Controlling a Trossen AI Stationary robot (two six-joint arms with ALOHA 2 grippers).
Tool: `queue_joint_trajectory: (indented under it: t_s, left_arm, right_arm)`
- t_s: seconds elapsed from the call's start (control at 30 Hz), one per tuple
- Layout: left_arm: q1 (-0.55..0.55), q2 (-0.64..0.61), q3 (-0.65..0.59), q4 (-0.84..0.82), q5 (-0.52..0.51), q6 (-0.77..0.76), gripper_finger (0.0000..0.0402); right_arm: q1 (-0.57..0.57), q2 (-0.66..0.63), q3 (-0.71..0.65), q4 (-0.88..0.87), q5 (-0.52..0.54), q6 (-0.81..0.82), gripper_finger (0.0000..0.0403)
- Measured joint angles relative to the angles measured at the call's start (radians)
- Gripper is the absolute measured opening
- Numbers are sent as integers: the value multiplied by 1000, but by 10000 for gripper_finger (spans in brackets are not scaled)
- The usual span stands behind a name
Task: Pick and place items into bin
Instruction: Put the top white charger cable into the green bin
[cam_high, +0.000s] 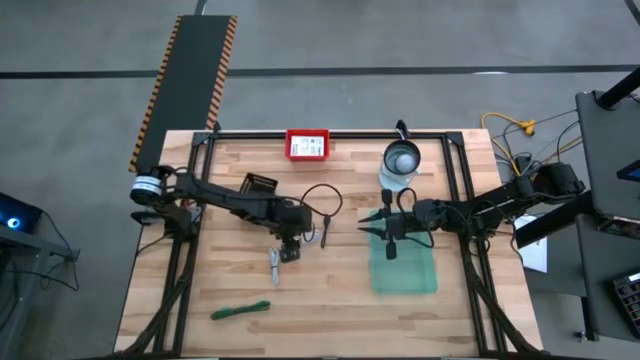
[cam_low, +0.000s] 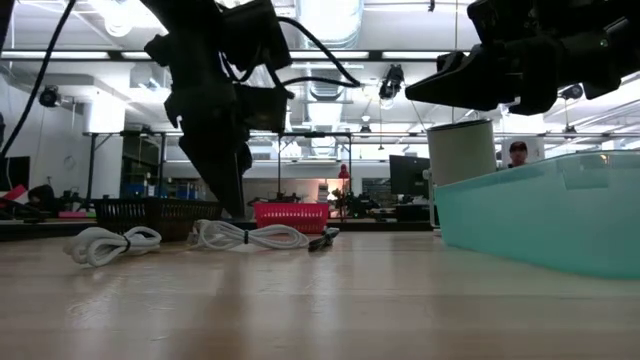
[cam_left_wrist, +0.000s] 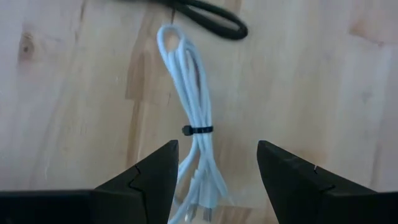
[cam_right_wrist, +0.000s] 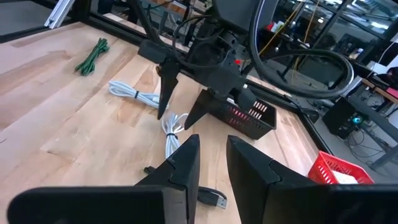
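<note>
Pale wooden counter (cam_high: 330, 300), bare toward its near edge. Left pincer (cam_left_wrist: 217, 177) spread wide astride white coiled cable (cam_left_wrist: 194, 124); right pincer (cam_right_wrist: 213, 163) narrow, empty, above translucent teal bin (cam_high: 404, 275).

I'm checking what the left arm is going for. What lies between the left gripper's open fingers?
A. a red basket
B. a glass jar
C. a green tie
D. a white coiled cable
D: in the left wrist view the white coiled cable lies on the table between the left gripper's spread fingers.
</note>
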Motion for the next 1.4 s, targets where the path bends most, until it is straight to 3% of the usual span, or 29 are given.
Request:
queue_joint_trajectory:
  t_s: [0.57,0.83,1.1,1.4]
  left_arm:
    - [0,101,1,0,-5,-47,193]
    - [0,93,-1,-13,-4,-6,133]
    - [0,83,-1,-60,9,142,18]
    - [2,20,-4,-21,-2,179,16]
  right_arm:
    - [0,0,0,0,0,3,66]
    - [0,0,0,0,0,1,64]
    - [0,0,0,0,0,2,65]
    - [0,0,0,0,0,0,62]
